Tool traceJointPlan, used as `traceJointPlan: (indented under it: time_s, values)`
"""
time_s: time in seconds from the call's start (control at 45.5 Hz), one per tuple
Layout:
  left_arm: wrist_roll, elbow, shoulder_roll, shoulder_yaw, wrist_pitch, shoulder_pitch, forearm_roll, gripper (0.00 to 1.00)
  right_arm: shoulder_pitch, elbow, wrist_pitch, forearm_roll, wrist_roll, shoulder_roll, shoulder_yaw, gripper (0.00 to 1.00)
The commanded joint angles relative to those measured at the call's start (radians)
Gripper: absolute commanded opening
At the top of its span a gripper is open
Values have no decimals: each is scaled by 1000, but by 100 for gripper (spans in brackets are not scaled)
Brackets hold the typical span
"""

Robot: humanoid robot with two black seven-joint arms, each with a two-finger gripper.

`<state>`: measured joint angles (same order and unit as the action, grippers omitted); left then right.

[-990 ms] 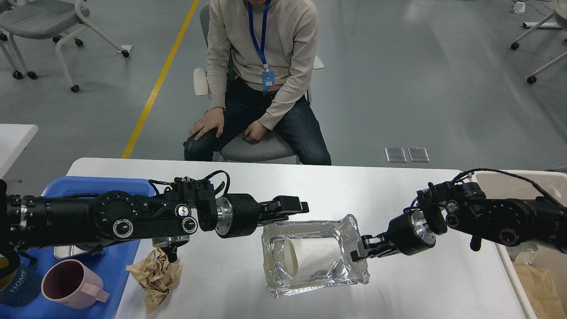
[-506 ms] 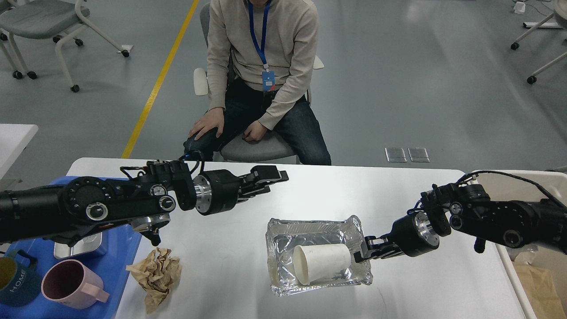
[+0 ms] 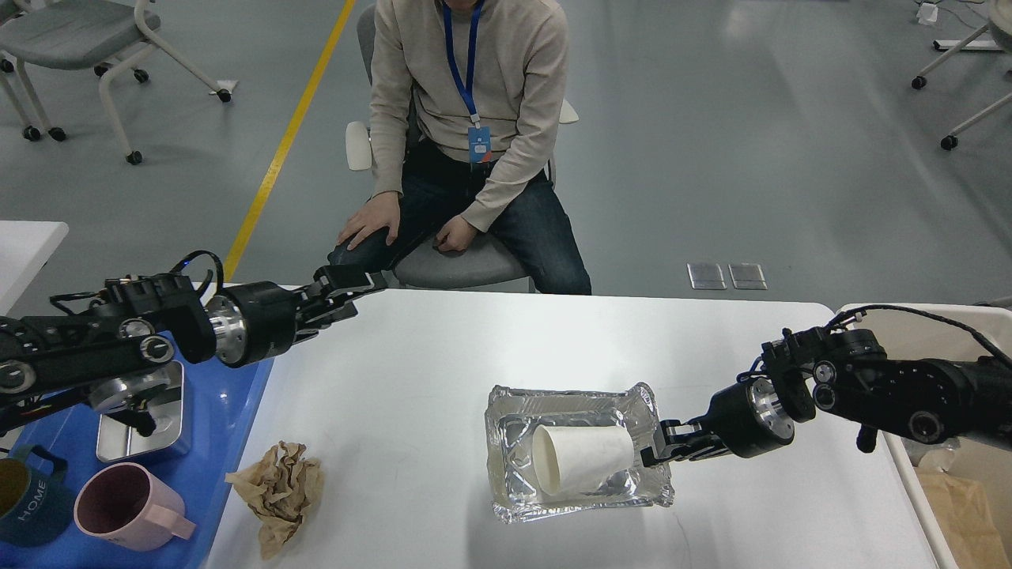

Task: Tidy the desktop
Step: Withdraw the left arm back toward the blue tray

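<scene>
The white desktop point(image 3: 443, 371) fills the lower middle of the head view. Held just above it is a foil tray point(image 3: 514, 431) with a white paper cup point(image 3: 585, 460) lying on its side inside. My right gripper point(image 3: 653, 454) comes in from the right and is shut on the foil tray's right rim. My left gripper point(image 3: 348, 291) is open and empty, above the desktop's far left edge and far from the tray. A crumpled brown paper point(image 3: 278, 491) lies on the desktop at the front left.
A blue plastic tray point(image 3: 228, 442) at the left holds a pink mug point(image 3: 126, 506), a dark blue mug point(image 3: 24, 506) and a metal box point(image 3: 146, 411). A white bin point(image 3: 909, 324) stands at the right edge. A seated person point(image 3: 466, 142) faces the far edge.
My left arm has drawn back to the left and far side, away from the foil tray. My right gripper has moved the tray with the cup a little rightward.
</scene>
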<state>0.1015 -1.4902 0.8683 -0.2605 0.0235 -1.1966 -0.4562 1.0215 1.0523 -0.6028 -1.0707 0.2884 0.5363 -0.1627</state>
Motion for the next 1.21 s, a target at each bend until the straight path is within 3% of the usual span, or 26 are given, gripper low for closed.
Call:
traceJointPlan:
  time_s: [0.0, 0.286, 0.704, 0.836, 1.188]
  values:
    - [1, -58, 125, -3, -2, -1, -6, 66, 0, 0, 2, 0, 0, 1, 0, 0]
    - [0, -147, 380, 0, -27, 0, -50, 73, -1, 3, 5, 0, 0, 10, 0, 0]
    - [21, -154, 698, 0, -112, 103, -88, 75, -4, 14, 8, -2, 0, 24, 2, 0]
    - [67, -154, 732, 0, -117, 117, -104, 76, -4, 18, 8, -2, 0, 31, 2, 0]
    - [67, -147, 703, -11, -109, 137, -102, 76, -4, 25, 9, -2, 0, 42, 5, 0]
